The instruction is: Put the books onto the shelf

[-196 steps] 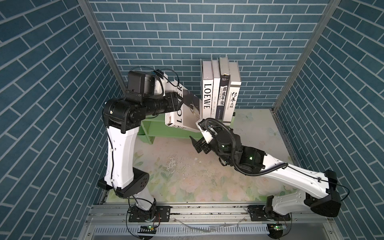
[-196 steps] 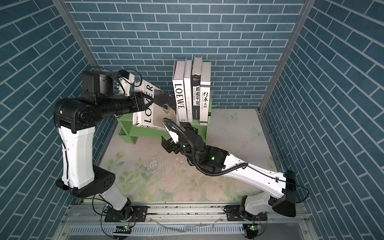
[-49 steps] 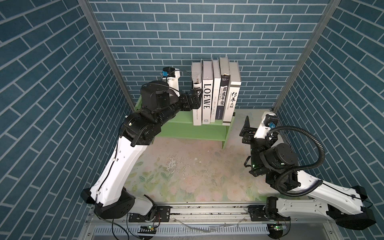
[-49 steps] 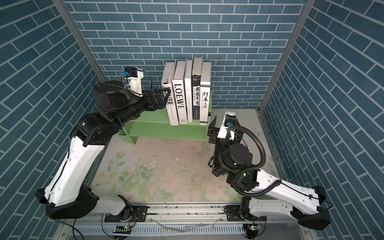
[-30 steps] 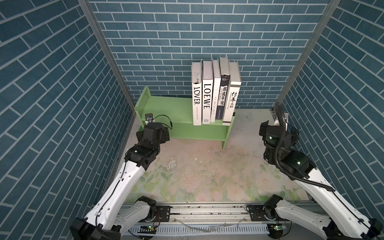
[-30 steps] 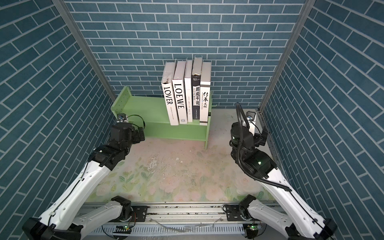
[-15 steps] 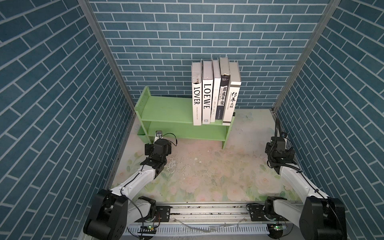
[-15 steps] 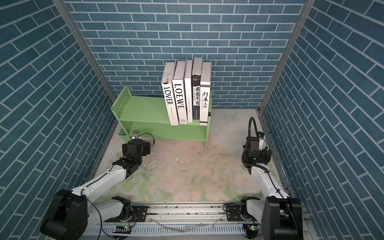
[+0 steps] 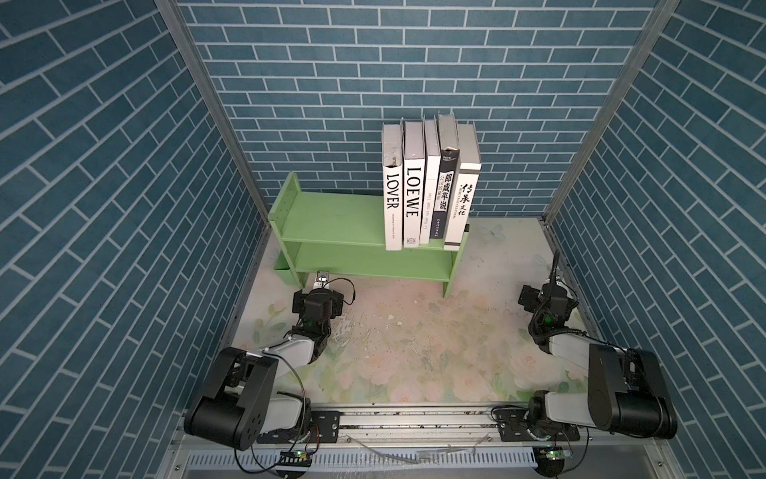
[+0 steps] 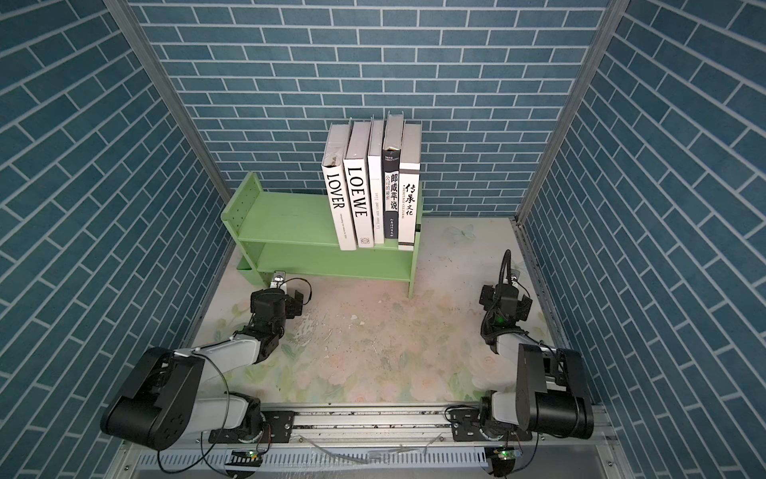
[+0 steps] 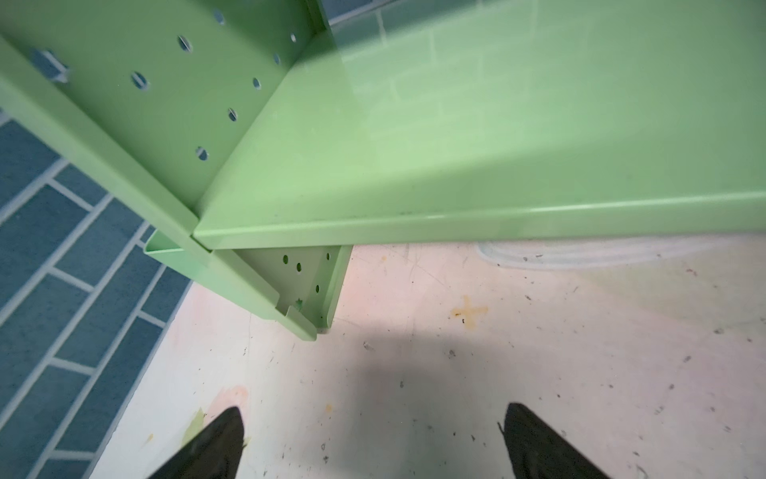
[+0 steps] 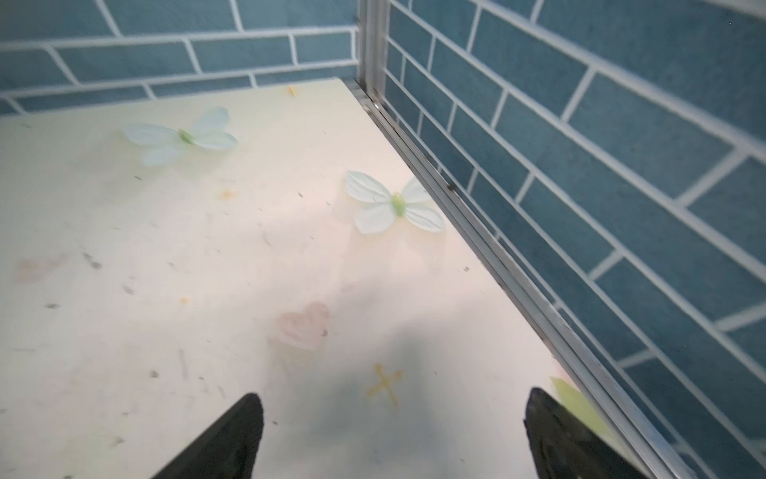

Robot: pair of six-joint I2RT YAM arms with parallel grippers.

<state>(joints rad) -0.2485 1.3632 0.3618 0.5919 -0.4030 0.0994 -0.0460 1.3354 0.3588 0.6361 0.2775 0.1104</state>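
Several books (image 9: 431, 186) (image 10: 373, 186) stand upright, spines out, at the right end of the green shelf's (image 9: 331, 215) (image 10: 286, 220) top board in both top views. My left gripper (image 9: 318, 296) (image 10: 277, 300) sits low over the table, just in front of the shelf's left leg. It is open and empty; in the left wrist view the gripper (image 11: 373, 410) has only bare table between its tips, with the shelf (image 11: 456, 145) ahead. My right gripper (image 9: 547, 296) (image 10: 506, 298) rests low near the right wall, open and empty, as the right wrist view shows (image 12: 393, 396).
Blue brick walls close in three sides. An aluminium rail (image 12: 476, 232) runs along the foot of the right wall, close to my right gripper. The floral table mat (image 9: 414, 331) lies between the arms, and the arms' mounting rail (image 9: 414, 419) runs along the front edge.
Over the last second both arms have folded down and back from near the shelf to low positions at the front. Both grippers have stayed open. The books have not moved.
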